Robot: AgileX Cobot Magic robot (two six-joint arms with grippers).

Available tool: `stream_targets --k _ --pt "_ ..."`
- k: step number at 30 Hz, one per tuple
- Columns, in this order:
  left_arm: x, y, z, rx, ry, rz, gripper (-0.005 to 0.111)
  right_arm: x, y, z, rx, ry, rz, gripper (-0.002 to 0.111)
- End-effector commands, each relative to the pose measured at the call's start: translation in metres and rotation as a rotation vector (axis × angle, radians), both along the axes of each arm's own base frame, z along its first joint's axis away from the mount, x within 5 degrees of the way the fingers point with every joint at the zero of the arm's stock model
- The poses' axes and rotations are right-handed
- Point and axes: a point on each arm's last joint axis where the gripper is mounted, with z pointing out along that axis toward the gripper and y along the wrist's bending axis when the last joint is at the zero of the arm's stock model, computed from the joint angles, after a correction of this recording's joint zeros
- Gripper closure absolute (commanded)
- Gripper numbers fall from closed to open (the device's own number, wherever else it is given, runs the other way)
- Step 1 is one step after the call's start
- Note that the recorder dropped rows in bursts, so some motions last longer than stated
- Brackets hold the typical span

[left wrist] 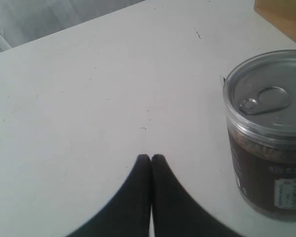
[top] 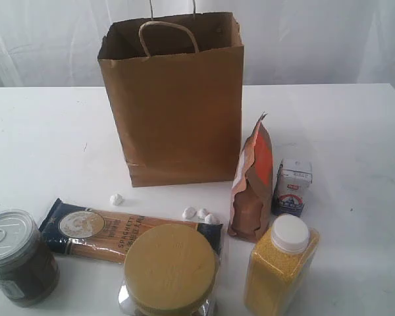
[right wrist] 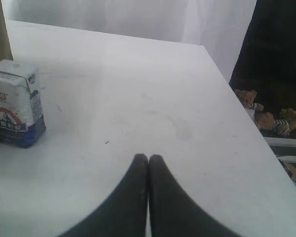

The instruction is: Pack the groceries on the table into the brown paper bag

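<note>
One brown paper bag point(top: 174, 105) stood upright in the upper middle of the exterior view, on the white table point(top: 46, 131), with its mouth open and its two loop handles raised. The inside of the bag was dark, so what it held could not be told. Six groceries stood outside the bag, all in the lower half of the frame. There was one dark tin can point(top: 16, 260) at the lower left, and one spaghetti packet point(top: 99, 230) lying flat just right of it. One jar with a tan lid point(top: 170, 273) stood at the bottom middle, in front of the right end of the packet and hiding part of it. One orange pouch point(top: 251, 191) stood upright right of the bag, one small white and blue carton point(top: 293, 187) stood just beside the pouch, and one bottle of yellow grain point(top: 280, 266) with a white cap stood at the lower right. Four small white bits point(top: 116, 199) lay between the bag and the packet. A white curtain point(top: 316, 39) hung behind the table. The left gripper point(left wrist: 151, 157) had its fingers pressed together on nothing, over bare table near the can. The right gripper point(right wrist: 148, 157) was likewise closed and empty.
</note>
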Motion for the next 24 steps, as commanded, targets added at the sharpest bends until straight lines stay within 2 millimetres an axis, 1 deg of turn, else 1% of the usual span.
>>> stream_targets --k 1,5,6,7,9,10,11,14,15,17,21,24 --pt "0.000 0.000 0.000 -0.011 -0.003 0.003 0.107 0.000 0.000 -0.002 0.002 -0.002 -0.005 0.108" --pt "0.000 0.000 0.000 -0.011 -0.003 0.003 0.107 0.000 0.000 -0.002 0.002 -0.002 -0.005 0.108" --pt "0.000 0.000 0.000 -0.011 -0.003 0.003 0.107 0.000 -0.001 -0.002 -0.022 0.000 -0.003 0.108" --pt "0.000 0.000 0.000 -0.011 -0.003 0.003 0.107 0.000 -0.001 -0.002 -0.081 0.006 0.004 0.108" --pt "0.000 0.000 0.000 -0.011 -0.003 0.003 0.107 0.001 -0.001 0.002 -0.100 -0.036 0.006 0.108" --pt "0.000 0.000 0.000 -0.011 -0.003 0.003 0.107 0.001 -0.001 0.006 -0.055 -0.085 0.004 0.108" --pt "0.000 0.000 0.000 -0.011 -0.003 0.003 0.107 0.002 0.000 0.012 0.028 -0.155 -0.002 0.108" --pt "0.000 0.000 0.000 -0.011 -0.003 0.003 0.107 0.002 -0.001 0.031 0.529 -0.399 -0.053 0.108" --pt "0.000 0.000 0.000 -0.011 -0.003 0.003 0.107 0.002 -0.003 0.035 0.630 -0.456 -0.064 0.108" --pt "0.000 0.000 0.000 -0.011 -0.003 0.003 0.107 -0.001 -0.007 0.043 0.723 -0.569 -0.077 0.108" --pt "0.000 0.000 0.000 -0.011 -0.003 0.003 0.107 -0.005 -0.012 0.054 0.791 -0.720 -0.080 0.108" --pt "0.000 0.000 0.000 -0.011 -0.003 0.003 0.107 -0.008 -0.014 0.059 0.975 -0.791 -0.060 0.108"
